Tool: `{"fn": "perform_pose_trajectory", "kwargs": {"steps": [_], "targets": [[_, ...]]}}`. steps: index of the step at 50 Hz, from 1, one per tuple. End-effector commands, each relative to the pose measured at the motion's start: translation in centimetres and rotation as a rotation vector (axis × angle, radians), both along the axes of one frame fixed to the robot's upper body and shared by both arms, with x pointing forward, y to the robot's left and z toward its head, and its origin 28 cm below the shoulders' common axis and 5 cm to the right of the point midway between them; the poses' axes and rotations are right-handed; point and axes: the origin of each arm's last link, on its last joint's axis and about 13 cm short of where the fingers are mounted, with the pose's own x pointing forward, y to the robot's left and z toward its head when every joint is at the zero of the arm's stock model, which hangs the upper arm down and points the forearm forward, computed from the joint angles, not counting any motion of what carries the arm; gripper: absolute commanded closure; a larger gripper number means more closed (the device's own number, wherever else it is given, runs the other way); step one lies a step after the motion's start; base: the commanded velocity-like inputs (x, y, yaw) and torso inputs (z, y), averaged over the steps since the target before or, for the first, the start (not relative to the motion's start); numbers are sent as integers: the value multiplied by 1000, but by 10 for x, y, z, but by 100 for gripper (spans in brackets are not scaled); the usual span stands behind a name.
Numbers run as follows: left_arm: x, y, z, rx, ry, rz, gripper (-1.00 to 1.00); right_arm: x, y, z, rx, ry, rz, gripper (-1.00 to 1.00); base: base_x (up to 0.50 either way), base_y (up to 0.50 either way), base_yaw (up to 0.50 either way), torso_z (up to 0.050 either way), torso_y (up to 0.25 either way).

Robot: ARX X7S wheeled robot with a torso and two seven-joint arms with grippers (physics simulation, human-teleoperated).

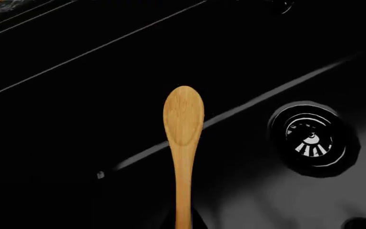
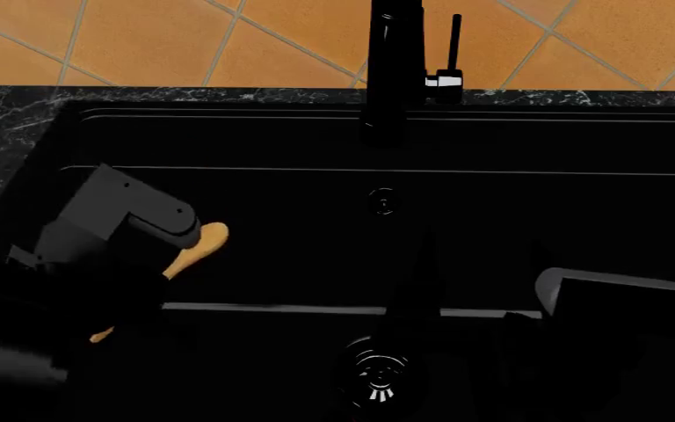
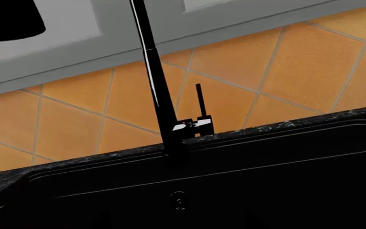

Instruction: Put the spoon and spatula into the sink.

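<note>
Spoon [image 1: 183, 119] — in left gripper [image 2: 156, 255] — over sink [image 2: 526, 145]

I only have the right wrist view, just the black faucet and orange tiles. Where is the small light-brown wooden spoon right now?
Observer: In the head view, the small light-brown wooden spoon sticks out of the left gripper, over the left part of the large black rectangular sink.
Operator: Is it lying in the basin?
Observer: It seems not. In the left wrist view it looks held by its handle, oval bowl above the sink floor, beside the round metal drain, not over it.
Operator: And the teal-handled spatula?
Observer: It shows in no view.
</note>
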Motion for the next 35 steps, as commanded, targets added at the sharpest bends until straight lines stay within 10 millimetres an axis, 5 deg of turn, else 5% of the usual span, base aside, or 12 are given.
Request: {"fn": "perform_pose_trajectory", "kwargs": {"steps": [1, 11, 12, 25, 35], "targets": [[-1, -4, -33, -23, 113, -17, 100, 0, -1, -3, 3, 3, -2, -100, 0, 0, 0, 0, 0], [1, -3, -37, -71, 148, 4, 100, -1, -3, -4, 5, 3, -11, -100, 0, 0, 0, 0, 0], [1, -3, -35, -80, 148, -2, -100, -1, -3, -4, 5, 2, -10, -100, 0, 0, 0, 0, 0], [-2, 0, -27, -56, 124, -3, -100, -2, -2, -1, 6, -6, -8, -100, 0, 0, 0, 0, 0], [-26, -4, 27, -49, -54, -58, -100, -1, -2, -2, 8, -6, -5, -100, 0, 0, 0, 0, 0]]}}
